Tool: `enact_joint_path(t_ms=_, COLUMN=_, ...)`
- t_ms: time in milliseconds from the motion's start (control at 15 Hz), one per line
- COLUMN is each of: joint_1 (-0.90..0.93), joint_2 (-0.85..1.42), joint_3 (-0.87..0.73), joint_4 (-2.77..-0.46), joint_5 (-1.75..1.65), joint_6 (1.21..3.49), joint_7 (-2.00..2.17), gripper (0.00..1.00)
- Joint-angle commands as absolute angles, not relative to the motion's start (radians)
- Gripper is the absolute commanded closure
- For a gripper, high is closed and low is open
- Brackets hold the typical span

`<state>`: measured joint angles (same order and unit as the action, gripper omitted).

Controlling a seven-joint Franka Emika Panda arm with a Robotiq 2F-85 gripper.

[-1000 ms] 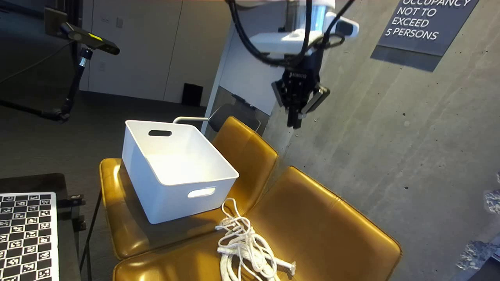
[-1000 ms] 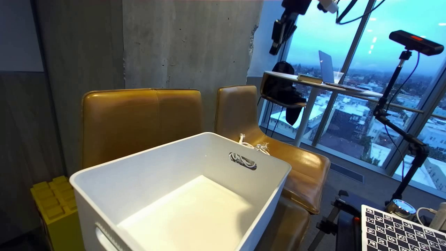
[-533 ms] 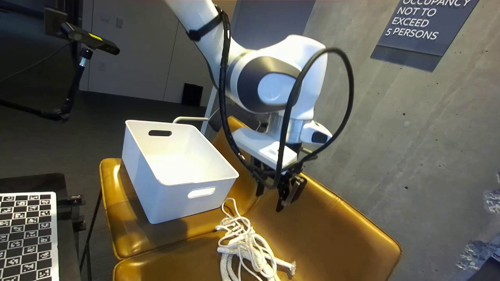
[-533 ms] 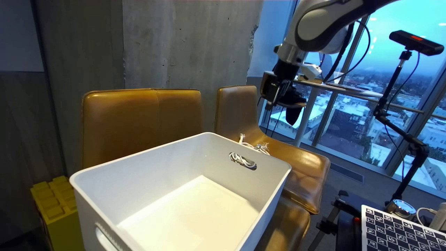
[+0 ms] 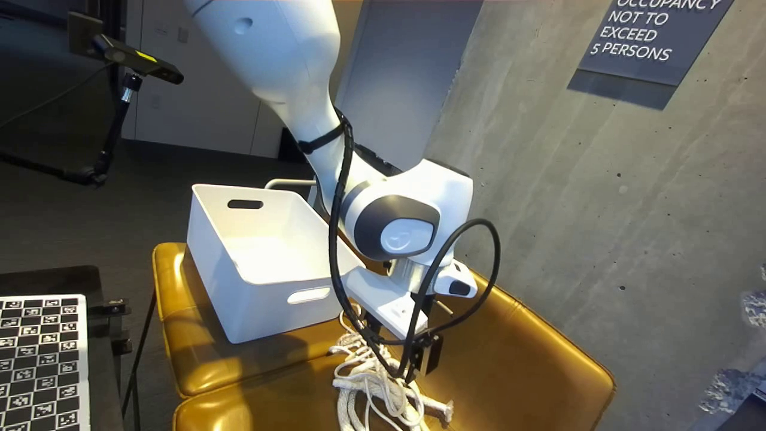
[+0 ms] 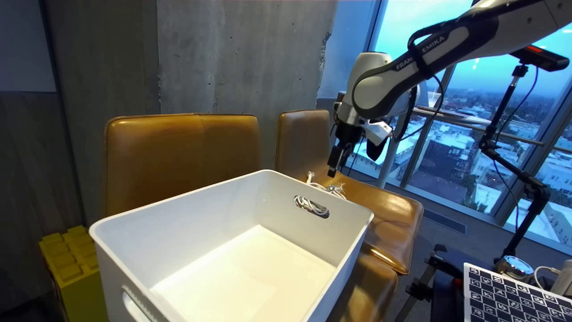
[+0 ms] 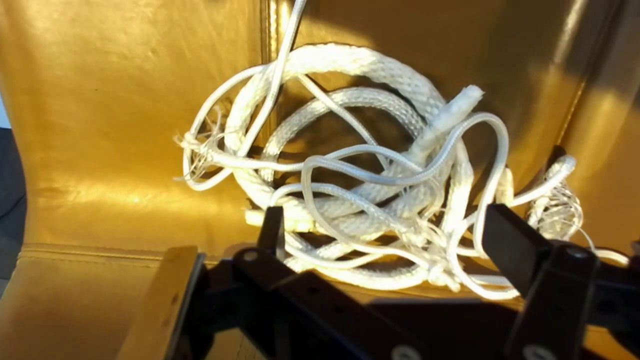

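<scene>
White rope (image 7: 405, 202), probably limp, light; lying beneath pincer (image 7: 384, 215). Pincer hanging spread. Thick strands (image 7: 367, 222) centred below seeming surest hold.

Bluish daylight fills the window (image 6: 469, 91) at the upper right of an exterior view, whose left edge sinks into gloom. In the wrist view, hard light bleaches the rope (image 7: 360, 225) and glares on the tan chair (image 7: 125, 150) at left, while patchy shadow darkens the upper right

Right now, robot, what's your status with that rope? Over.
Gripper open, holding nothing. Tangled white rope below it, on a tan chair. Nothing seen between them; white bin on the neighbouring chair.
</scene>
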<state>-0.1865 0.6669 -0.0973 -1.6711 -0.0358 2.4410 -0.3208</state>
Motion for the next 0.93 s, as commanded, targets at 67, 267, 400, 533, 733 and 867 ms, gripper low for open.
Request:
enact_joint_path(t_ms=67, joint_1=-0.19, joint_2=0.76, joint_3=-0.086, joint_4=-1.582, joint_5=-0.062, joint_6=2.438, joint_7=-0.299, gripper=0.0)
enact_joint_path(t_ms=267, joint_1=-0.183, joint_2=0.788, joint_3=-0.09, joint_4=-1.561, joint_5=-0.073, joint_6=2.437, joint_7=-0.287, gripper=0.0)
enact_joint_path(t_ms=400, joint_1=-0.179, joint_2=0.801, joint_3=-0.092, joint_4=-1.56, joint_5=-0.081, joint_6=2.441, joint_7=-0.28, gripper=0.0)
enact_joint_path(t_ms=533, joint_1=-0.176, joint_2=0.809, joint_3=-0.093, joint_4=-1.566, joint_5=-0.085, joint_6=2.444, joint_7=-0.274, gripper=0.0)
enact_joint_path(t_ms=733, joint_1=-0.172, joint_2=0.815, joint_3=-0.093, joint_4=-1.57, joint_5=-0.09, joint_6=2.445, joint_7=-0.264, gripper=0.01)
enact_joint_path(t_ms=867, joint_1=-0.169, joint_2=0.821, joint_3=-0.094, joint_4=-1.561, joint_5=-0.095, joint_6=2.444, joint_7=-0.256, gripper=0.14)
